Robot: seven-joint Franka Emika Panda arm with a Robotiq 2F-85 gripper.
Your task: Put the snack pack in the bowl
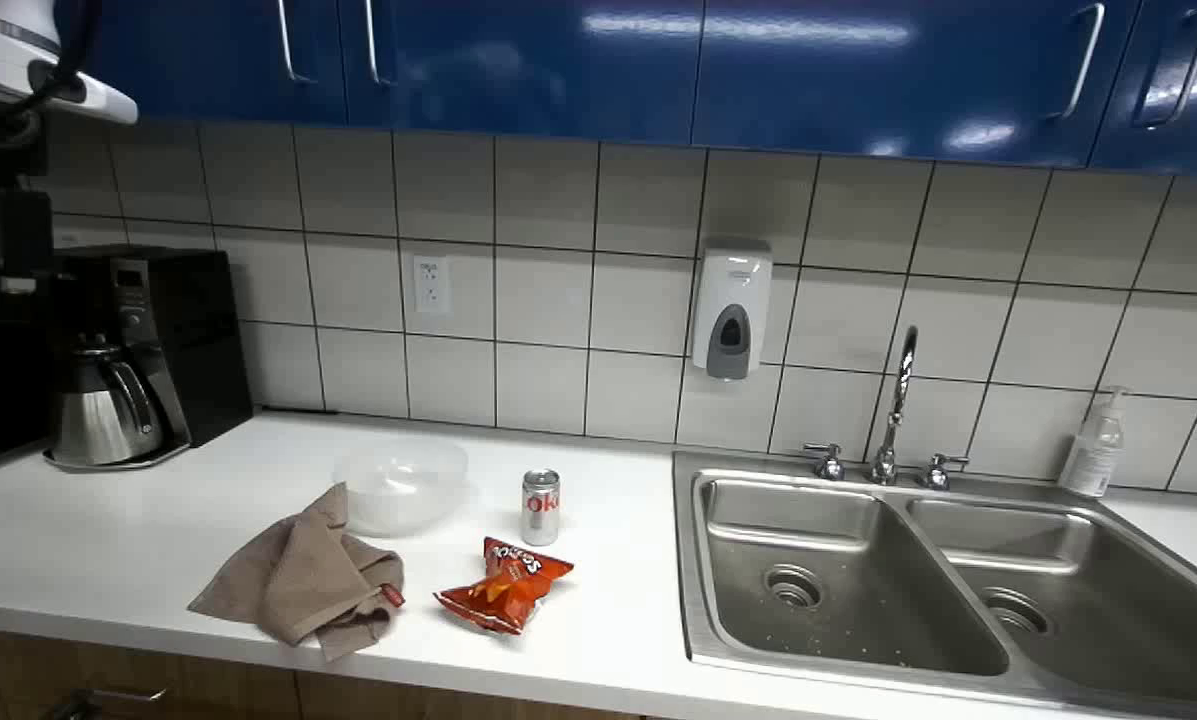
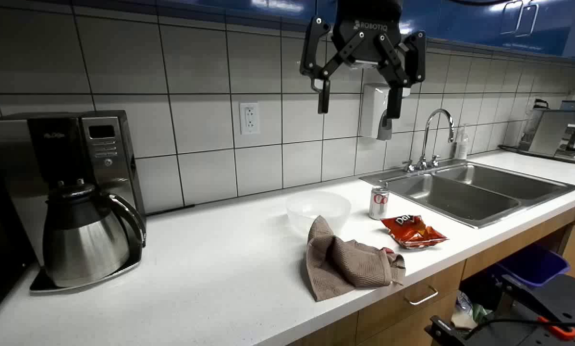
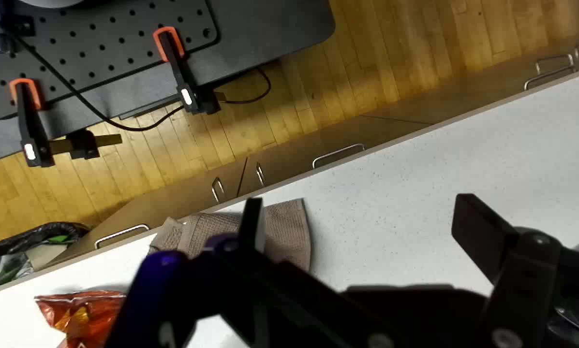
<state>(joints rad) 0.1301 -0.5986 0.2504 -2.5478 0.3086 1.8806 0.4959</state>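
Bowl [image 2: 311, 211] lacks the pack [image 2: 412, 233]; judged at the very start of the task.
Left to right in an exterior view: bowl on the table [image 2: 196, 288], nothing seen inside; cloth [image 2: 352, 264] in front of it; tool [image 2: 358, 115] high above, touching nothing, spread wide, holding nothing; can [image 2: 378, 204] upright; pack lying near the can, on the table. Done: nothing apparent. Remaining, by my reading: reach, grip, lift, carry to the bowl, release.
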